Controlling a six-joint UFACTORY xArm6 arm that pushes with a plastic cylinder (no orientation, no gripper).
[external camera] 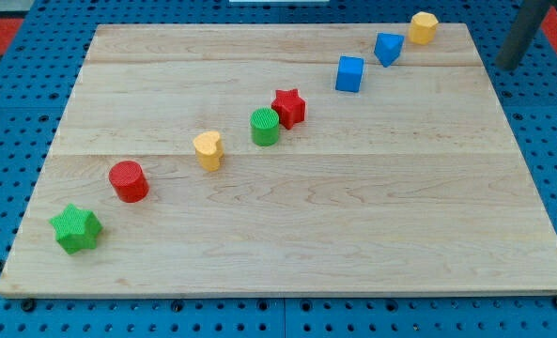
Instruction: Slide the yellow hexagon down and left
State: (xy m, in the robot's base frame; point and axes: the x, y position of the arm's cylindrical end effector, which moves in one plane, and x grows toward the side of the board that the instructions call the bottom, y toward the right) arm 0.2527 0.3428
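The yellow hexagon sits at the top right corner of the wooden board. My rod shows at the view's top right edge, off the board, with my tip to the right of and slightly below the hexagon, well apart from it. A blue block lies just down-left of the hexagon, nearly touching it.
A blue cube, a red star, a green cylinder, a yellow heart, a red cylinder and a green star form a diagonal line running to the bottom left. A blue pegboard surrounds the board.
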